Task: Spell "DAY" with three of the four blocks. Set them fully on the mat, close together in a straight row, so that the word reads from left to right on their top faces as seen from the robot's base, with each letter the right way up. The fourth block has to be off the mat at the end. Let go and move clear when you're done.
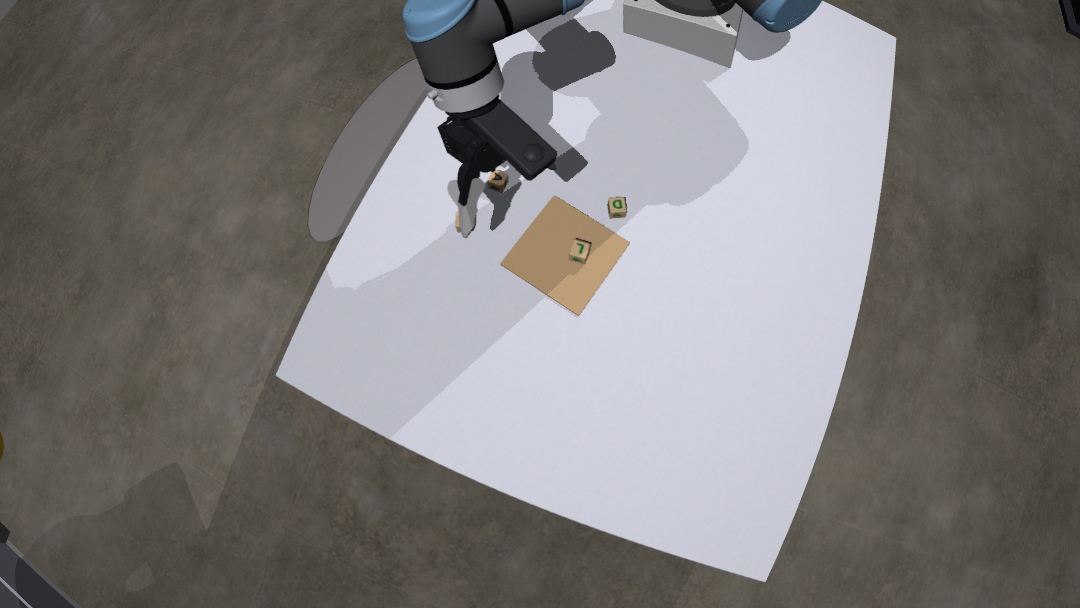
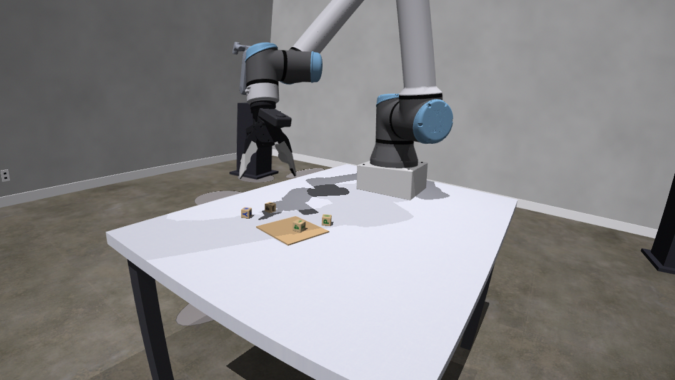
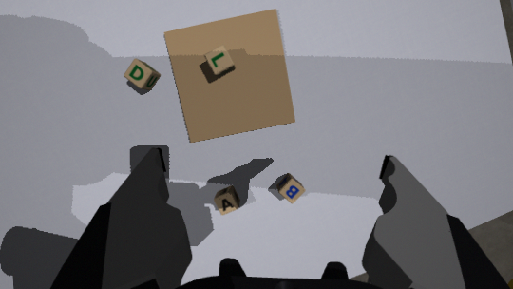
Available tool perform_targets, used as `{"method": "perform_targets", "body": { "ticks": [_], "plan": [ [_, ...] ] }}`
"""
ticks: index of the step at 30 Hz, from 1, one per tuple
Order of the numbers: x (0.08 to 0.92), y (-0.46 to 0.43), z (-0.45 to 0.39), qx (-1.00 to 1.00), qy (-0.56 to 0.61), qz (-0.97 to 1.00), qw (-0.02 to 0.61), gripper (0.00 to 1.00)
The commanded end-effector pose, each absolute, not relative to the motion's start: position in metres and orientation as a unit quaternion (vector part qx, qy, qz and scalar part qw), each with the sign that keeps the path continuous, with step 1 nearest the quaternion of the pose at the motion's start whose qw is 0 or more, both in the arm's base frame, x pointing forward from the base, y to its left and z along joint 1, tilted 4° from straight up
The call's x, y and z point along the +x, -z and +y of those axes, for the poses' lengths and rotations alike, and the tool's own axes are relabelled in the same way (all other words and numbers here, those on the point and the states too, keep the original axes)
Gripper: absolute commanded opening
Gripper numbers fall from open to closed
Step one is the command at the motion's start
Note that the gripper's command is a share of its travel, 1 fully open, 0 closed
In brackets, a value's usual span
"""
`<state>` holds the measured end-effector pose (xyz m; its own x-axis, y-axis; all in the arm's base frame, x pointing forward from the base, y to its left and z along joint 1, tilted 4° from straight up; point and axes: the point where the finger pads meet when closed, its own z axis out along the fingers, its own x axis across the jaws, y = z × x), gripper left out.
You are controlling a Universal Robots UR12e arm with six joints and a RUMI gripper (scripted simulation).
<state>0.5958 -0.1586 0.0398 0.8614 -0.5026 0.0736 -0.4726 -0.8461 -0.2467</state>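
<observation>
My gripper [image 2: 267, 175] [image 3: 271, 153] is open and empty, high above the table. The L-topped block [image 1: 580, 249] [image 2: 298, 225] [image 3: 218, 60] sits on the tan mat [image 1: 532, 256] [image 2: 274, 228] [image 3: 256, 100]. The D-topped block [image 1: 617, 205] [image 2: 326, 220] [image 3: 137, 73] lies off the mat, near its edge. The A-topped block [image 1: 497, 179] [image 2: 270, 207] [image 3: 226, 202] and the B-topped block [image 1: 457, 222] [image 2: 245, 213] [image 3: 291, 190] lie off the mat, between the fingers in the wrist view but far below them. The B-topped block shows a blue Y on one side; a finger mostly hides it in the top view.
The white table [image 1: 680, 377] [image 2: 377, 283] bears the mat and blocks. The robot's base block [image 1: 676, 33] [image 2: 389, 181] stands at the back. The table's side edge lies beyond the B-topped block. Arm shadows cross the blocks and mat.
</observation>
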Motion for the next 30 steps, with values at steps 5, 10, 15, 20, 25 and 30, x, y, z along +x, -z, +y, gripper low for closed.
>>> {"method": "perform_targets", "body": {
  "ticks": [5, 10, 15, 20, 25, 30],
  "plan": [
    [0.595, -0.043, -0.115, -0.986, 0.036, 0.153, 0.051, 1.00],
    [0.594, -0.049, -0.091, -0.996, 0.019, 0.090, 0.015, 1.00],
    [0.592, -0.054, -0.073, -0.999, 0.007, 0.042, -0.013, 1.00],
    [0.591, -0.058, -0.062, -0.999, 0.000, 0.012, -0.031, 1.00],
    [0.591, -0.059, -0.060, -0.999, -0.001, 0.007, -0.034, 1.00],
    [0.591, -0.059, -0.060, -0.999, -0.001, 0.007, -0.034, 1.00]
  ]
}}
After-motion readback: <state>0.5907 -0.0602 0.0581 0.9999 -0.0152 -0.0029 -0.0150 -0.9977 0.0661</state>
